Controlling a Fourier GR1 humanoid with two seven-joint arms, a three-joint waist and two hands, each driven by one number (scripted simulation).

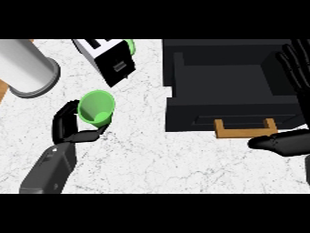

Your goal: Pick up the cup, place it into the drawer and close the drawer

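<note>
Nearest, the left hand (68, 129) comes in over the white marble bench (157, 159). Its fingers (63, 119) and thumb are curled round the green cup (95, 107), which is left of the drawer and apart from it, mouth facing up. At the right edge the right hand (288, 142) is open, fingers straight, thumb just beside the wooden handle (246, 128). Beyond, the dark drawer (191, 111) is pulled open. Farther back a black-and-white box (113, 63) stands just beyond the cup, and a grey cylinder (19, 68) stands far left.
</note>
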